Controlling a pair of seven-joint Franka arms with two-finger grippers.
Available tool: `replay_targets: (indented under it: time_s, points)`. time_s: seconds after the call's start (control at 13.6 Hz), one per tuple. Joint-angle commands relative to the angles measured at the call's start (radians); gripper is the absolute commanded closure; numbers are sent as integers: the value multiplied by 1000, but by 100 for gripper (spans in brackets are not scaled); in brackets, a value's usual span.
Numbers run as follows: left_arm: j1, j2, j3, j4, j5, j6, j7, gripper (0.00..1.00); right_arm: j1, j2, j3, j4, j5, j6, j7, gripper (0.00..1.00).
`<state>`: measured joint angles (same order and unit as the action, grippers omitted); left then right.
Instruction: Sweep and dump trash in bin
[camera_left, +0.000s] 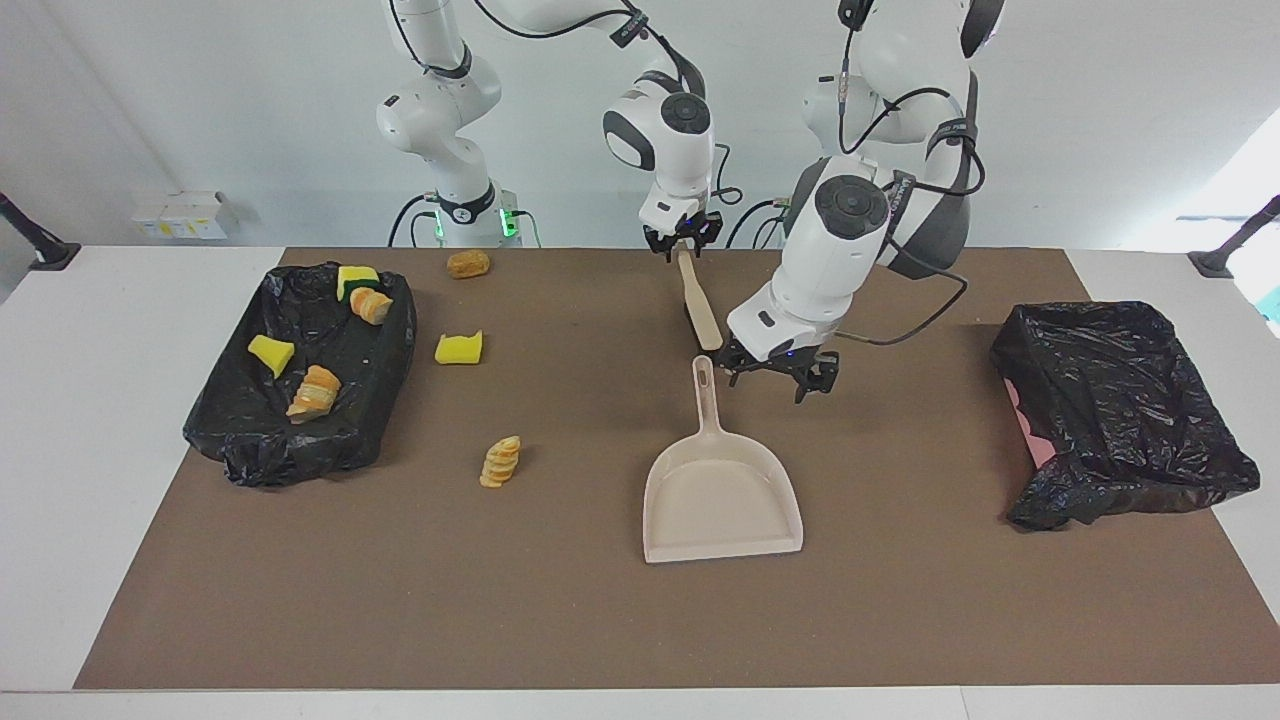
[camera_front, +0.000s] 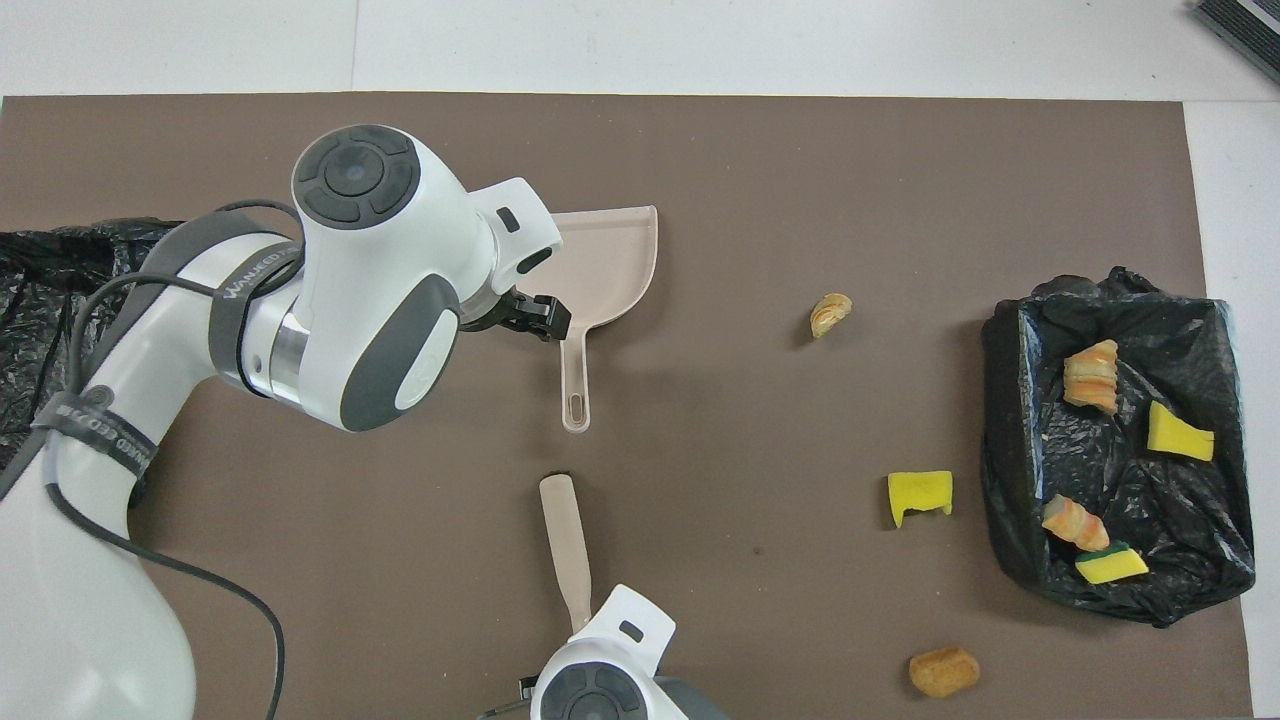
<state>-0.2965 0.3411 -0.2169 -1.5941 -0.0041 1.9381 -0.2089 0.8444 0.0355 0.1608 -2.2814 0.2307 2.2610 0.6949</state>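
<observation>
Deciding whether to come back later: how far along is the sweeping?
Early. Four trash pieces lie in the black-lined bin at the right arm's end. In hand: the right gripper is at the end of the brush handle, and the open left gripper hangs beside the dustpan handle. Left: a yellow sponge, a bread slice and a roll on the mat to sweep and dump.

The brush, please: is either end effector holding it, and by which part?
Cannot be told: the right end effector sits at the robot-side handle end of the brush. The left end effector, open, holds nothing.
</observation>
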Motion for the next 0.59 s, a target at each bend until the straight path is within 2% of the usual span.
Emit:
replay_targets:
  time_s: [0.0, 0.29, 0.37, 0.51]
  points:
    - [-39, -2, 14, -46, 24, 60, -81, 0, 4, -17, -3, -20, 29, 23, -11, 100]
    - [-71, 15, 14, -104, 39, 128, -217, 0, 4, -38, -1, -20, 29, 3, 11, 100]
    - [-82, 25, 14, -104, 41, 131, -257, 0, 1, -69, -3, -20, 29, -17, 30, 100]
    - [-89, 47, 14, -104, 41, 151, -300, 0, -25, -152, -6, -20, 29, -145, 60, 100]
